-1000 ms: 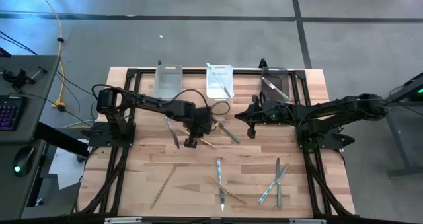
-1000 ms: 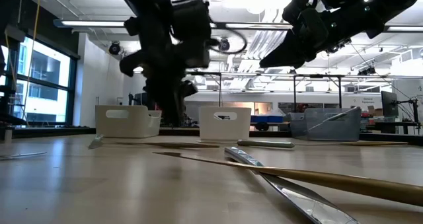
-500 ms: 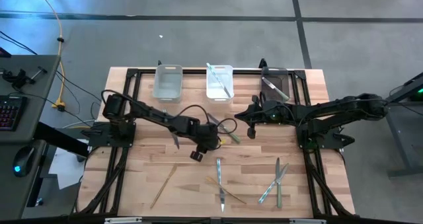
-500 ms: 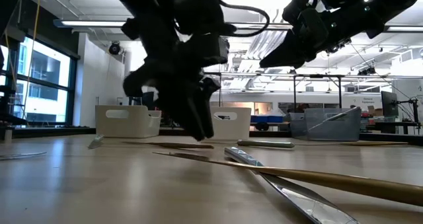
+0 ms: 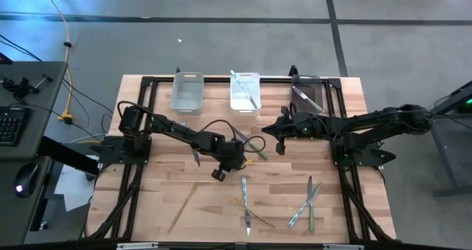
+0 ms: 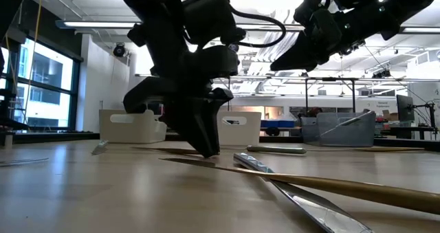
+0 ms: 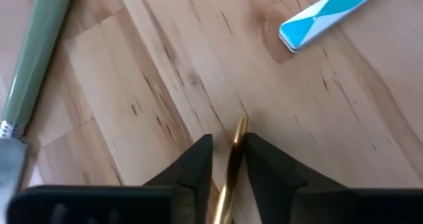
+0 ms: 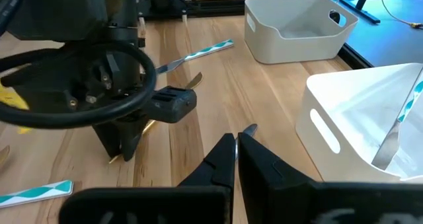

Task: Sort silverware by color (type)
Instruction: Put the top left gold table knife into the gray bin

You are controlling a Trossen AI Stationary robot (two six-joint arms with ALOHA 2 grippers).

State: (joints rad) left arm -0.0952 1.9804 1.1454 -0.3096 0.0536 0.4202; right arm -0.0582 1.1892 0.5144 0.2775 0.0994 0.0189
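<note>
Lying scattered along the near part of the table [image 5: 162, 198] are several pieces of silverware [image 5: 245, 206]. At mid-table the left gripper [image 7: 227, 148] is down at the wood, jaws closing on a gold piece [image 7: 231, 164]. Beyond, the right gripper [image 8: 236, 143] hovers with jaws pressed together, before three bins [image 5: 186, 91] holding more cutlery.

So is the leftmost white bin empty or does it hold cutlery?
Empty: the high view shows only bare floor inside the leftmost white bin, while the middle bin holds a teal-silver piece.
</note>
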